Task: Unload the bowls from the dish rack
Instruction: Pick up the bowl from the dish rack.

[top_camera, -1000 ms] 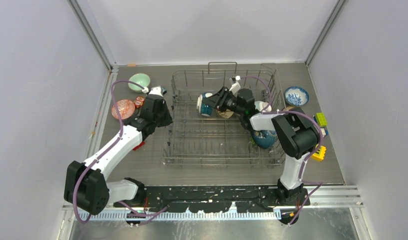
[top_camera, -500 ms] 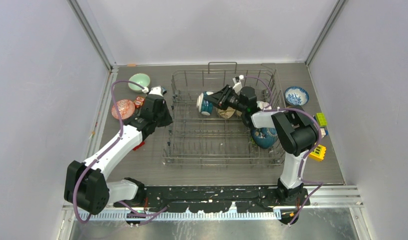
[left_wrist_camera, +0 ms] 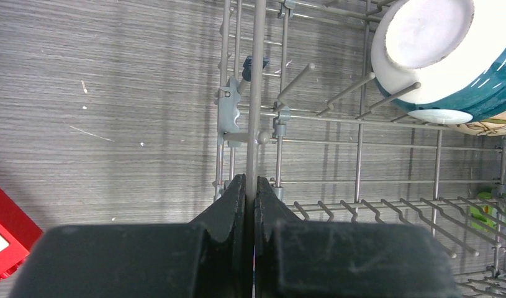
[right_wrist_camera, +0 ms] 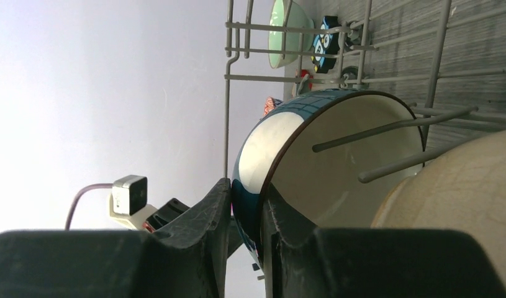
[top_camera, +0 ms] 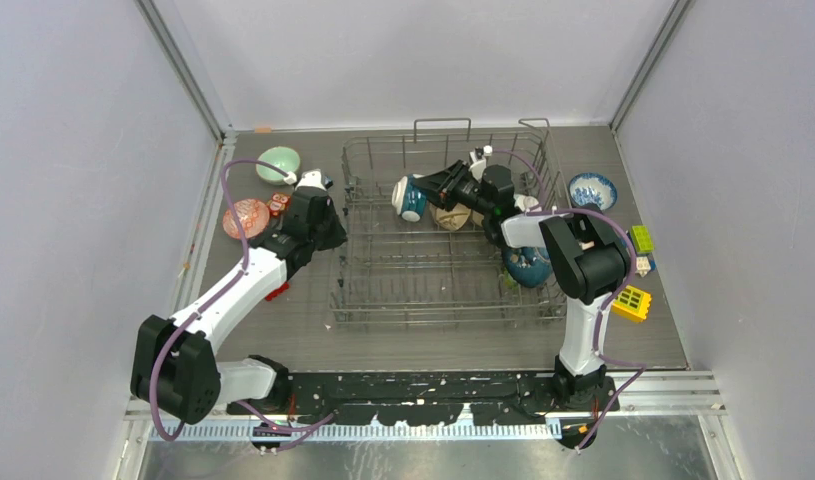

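Looking down from the top view: dish rack (top_camera: 443,318) sits mid-counter (top_camera: 643,345). Left pincer (top_camera: 333,240) is at the rack's nine o'clock edge. Right pincer (top_camera: 425,188) grips a white-teal bowl (top_camera: 408,198) tilted on edge near the rack's twelve o'clock side, with a tan bowl (top_camera: 448,217) just beside it. A dark blue bowl (top_camera: 528,268) lies at the rack's four o'clock corner. Outside the rack: mint green bowl (top_camera: 278,163) at ten o'clock, pink-red bowl (top_camera: 246,217) at nine, blue-white patterned bowl (top_camera: 592,190) at two. Left wrist view: pincer pinched tight on an upright rack wire; white-teal bowl at one o'clock, foot showing. Right wrist view: pincer narrow, fingers (right_wrist_camera: 213,211) nipping that bowl's rim, one inside, one outside.
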